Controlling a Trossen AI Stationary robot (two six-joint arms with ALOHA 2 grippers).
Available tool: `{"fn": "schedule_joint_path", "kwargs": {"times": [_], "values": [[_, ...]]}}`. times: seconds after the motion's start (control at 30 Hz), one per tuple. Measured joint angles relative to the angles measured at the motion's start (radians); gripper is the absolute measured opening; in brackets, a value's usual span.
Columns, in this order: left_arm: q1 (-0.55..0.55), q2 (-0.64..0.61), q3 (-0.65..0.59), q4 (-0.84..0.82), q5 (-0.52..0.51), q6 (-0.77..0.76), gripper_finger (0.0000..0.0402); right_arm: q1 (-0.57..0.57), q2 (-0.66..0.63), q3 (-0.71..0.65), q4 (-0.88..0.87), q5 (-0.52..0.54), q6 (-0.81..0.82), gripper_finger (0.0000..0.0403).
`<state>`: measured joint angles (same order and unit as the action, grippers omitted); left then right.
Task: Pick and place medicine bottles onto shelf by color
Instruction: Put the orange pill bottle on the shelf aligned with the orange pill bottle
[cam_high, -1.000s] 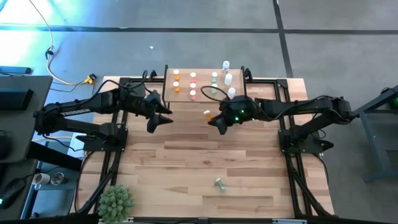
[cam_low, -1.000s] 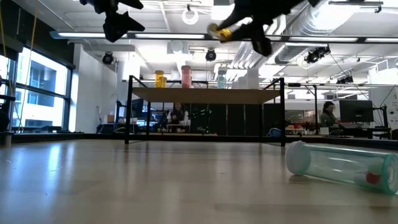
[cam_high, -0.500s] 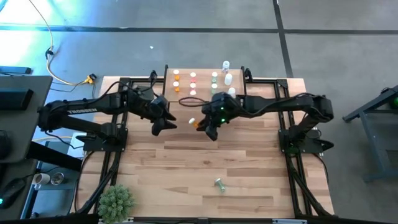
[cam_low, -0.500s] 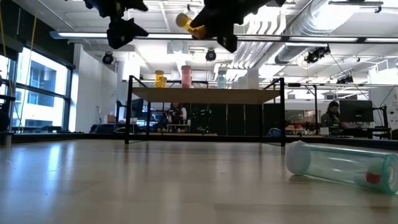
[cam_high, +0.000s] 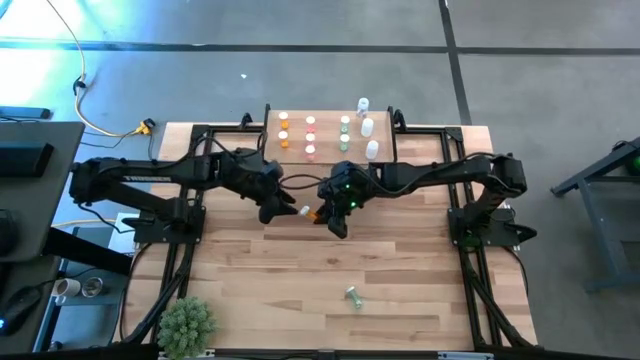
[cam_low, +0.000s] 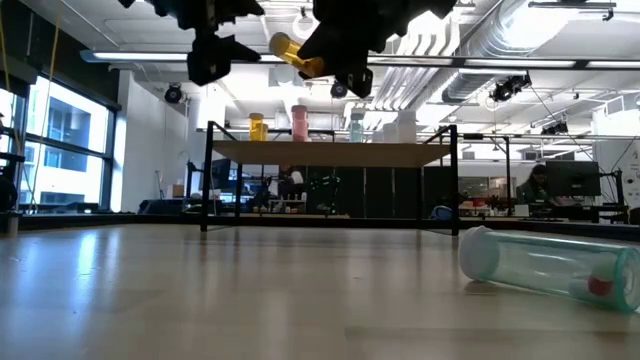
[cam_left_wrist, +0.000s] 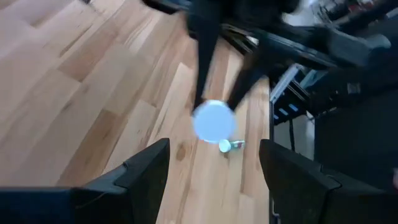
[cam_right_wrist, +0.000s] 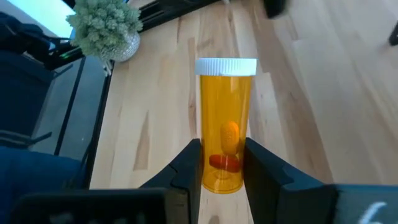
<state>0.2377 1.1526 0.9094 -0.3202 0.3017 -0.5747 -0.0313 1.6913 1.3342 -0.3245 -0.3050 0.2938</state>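
From above, the right gripper (cam_high: 322, 213) sits over the middle of the tabletop (cam_high: 400, 260), its fingers clamped on an orange bottle (cam_high: 309, 212) whose white cap points at the left gripper (cam_high: 284, 208). The left fingers stand apart just beside that cap, probably ready to take the bottle over. The shelf (cam_high: 382, 132) at the far edge carries rows of bottles sorted by colour, orange at its left end. A green bottle (cam_high: 353, 295) lies alone toward the near edge.

At table height, the orange bottle hangs tilted high above the wood, pinched at its base, cap toward the left arm; the green bottle (cam_low: 545, 265) lies on its side.

The left wrist view faces the white cap (cam_left_wrist: 213, 121) head-on between its spread fingers (cam_left_wrist: 146, 171).

The right wrist view shows clear amber plastic with a ribbed white cap and pills inside, fingers (cam_right_wrist: 184, 164) squeezing the lower half
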Motion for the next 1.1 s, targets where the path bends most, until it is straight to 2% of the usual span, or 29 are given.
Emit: {"fn": "schedule_joint_path", "kwargs": {"times": [0.33, 1.1], "values": [[0.001, 0.076, 0.000, 0.098, 0.006, -0.120, 0.0236, 0.012, 0.000, 0.000, -0.001, 0.000, -0.003, 0.0078], [0.014, 0.133, 0.000, 0.153, 0.012, -0.125, 0.0236, -0.017, -0.001, 0.000, 0.001, -0.003, 0.015, 0.0078]]}}
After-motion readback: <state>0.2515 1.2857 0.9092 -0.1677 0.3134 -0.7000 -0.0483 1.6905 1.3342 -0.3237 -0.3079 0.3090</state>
